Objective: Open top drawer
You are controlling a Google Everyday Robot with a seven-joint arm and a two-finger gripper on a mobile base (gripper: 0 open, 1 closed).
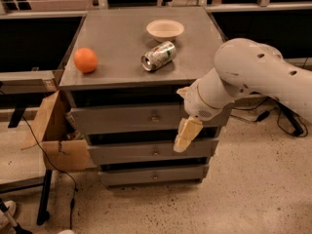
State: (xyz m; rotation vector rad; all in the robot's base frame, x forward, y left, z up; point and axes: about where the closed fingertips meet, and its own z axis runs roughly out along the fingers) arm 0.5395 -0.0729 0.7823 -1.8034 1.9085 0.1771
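The top drawer (122, 120) is the uppermost grey front of the cabinet, closed, with a small round metal knob (155, 116) at its centre. Two more grey drawers sit below it, the middle drawer (131, 152) and the bottom drawer (146, 175), both closed. My gripper (187, 133), cream-coloured at the end of the white arm (243, 74), hangs in front of the right part of the top drawer. It is to the right of the knob and slightly lower, its tip over the gap above the middle drawer. It holds nothing that I can see.
On the cabinet top lie an orange (85, 60), a tipped drink can (158, 55) and a pale bowl (165, 29). An open cardboard box (56, 135) stands against the cabinet's left side. Cables (273, 116) lie on the floor at right. Dark tables stand behind.
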